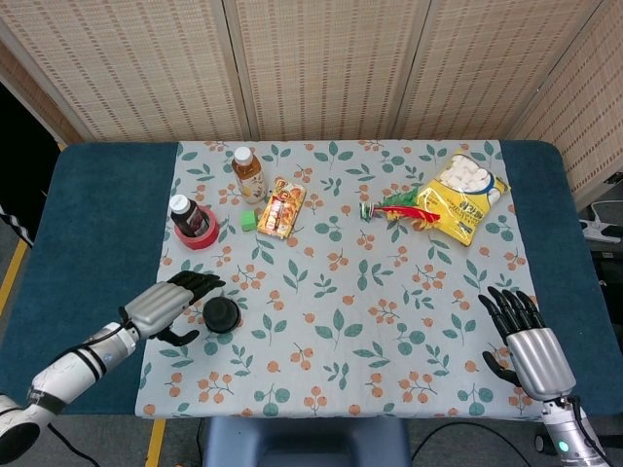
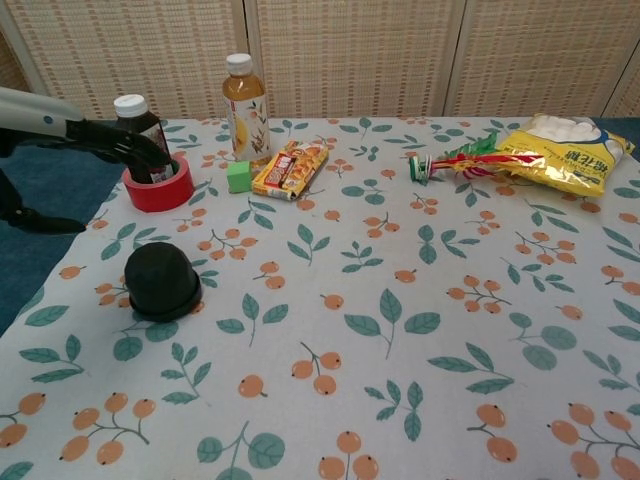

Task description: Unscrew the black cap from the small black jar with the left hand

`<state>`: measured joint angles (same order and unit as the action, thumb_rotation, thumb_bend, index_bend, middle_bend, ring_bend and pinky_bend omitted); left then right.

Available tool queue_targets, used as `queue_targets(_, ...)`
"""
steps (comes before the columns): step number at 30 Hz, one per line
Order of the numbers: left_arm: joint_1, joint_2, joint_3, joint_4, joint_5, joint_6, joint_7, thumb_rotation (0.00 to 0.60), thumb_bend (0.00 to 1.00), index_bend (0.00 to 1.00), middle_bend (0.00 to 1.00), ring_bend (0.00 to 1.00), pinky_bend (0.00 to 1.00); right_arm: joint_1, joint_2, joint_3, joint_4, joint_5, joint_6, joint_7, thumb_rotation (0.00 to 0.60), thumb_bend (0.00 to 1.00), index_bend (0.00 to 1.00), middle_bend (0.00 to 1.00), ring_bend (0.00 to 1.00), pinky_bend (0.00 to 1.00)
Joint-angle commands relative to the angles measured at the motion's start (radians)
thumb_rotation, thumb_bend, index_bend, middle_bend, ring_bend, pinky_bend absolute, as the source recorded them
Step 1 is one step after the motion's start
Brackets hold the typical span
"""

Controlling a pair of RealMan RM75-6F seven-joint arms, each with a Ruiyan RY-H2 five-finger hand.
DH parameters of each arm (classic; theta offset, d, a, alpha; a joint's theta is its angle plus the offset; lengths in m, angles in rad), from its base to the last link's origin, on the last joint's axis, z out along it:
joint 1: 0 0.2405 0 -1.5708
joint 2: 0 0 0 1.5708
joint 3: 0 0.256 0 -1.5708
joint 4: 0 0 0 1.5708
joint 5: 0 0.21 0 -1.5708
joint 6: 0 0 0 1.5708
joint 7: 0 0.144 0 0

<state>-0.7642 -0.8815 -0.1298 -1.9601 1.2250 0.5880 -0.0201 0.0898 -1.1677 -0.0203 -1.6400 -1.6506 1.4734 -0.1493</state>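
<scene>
The small black jar (image 1: pixel 222 314) with its black cap stands upright on the floral cloth near the front left; the chest view shows the jar (image 2: pixel 161 280) as a dark dome. My left hand (image 1: pixel 167 304) hovers just left of it, fingers spread toward the jar, holding nothing; in the chest view the left hand (image 2: pixel 90 135) reaches in from the left edge above the jar. My right hand (image 1: pixel 527 338) lies spread open at the front right, far from the jar.
A dark juice bottle (image 1: pixel 184 214) stands inside a red tape roll (image 1: pixel 198 235) behind the jar. Further back are a tea bottle (image 1: pixel 249 173), a green cube (image 1: pixel 249 220) and a snack pack (image 1: pixel 282 206). A yellow marshmallow bag (image 1: pixel 465 195) lies at the back right.
</scene>
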Motion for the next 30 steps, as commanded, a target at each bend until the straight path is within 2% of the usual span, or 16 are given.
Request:
queue_targets(1,-0.107,-0.049,0.0,0.043,-0.149,-0.081,0.089,0.6,0.38,0.0,0.0,0.0,0.03,0.001,0.002,-0.001,-0.002,0.001,-0.003,0.003,0.6,0.19,0.0,0.0,0.0,0.0)
queue_targets(10,-0.282,-0.131,0.08,0.147,-0.403,-0.181,0.15,0.6,0.38,0.0,0.0,0.0,0.06,-0.001,0.013,-0.013,-0.007,-0.024,0.003,0.011,0.6,0.19,0.0,0.0,0.0,0.0)
queue_targets(24,-0.406,-0.269,0.216,0.243,-0.529,-0.137,0.22,0.6,0.37,0.0,0.0,0.0,0.05,-0.001,0.03,-0.021,-0.011,-0.04,0.008,0.045,0.6,0.19,0.0,0.0,0.0,0.0)
queue_targets(30,-0.472,-0.265,0.258,0.257,-0.603,-0.204,0.205,0.6,0.36,0.0,0.0,0.0,0.06,-0.002,0.03,-0.02,-0.008,-0.037,0.008,0.05,0.6,0.19,0.0,0.0,0.0,0.0)
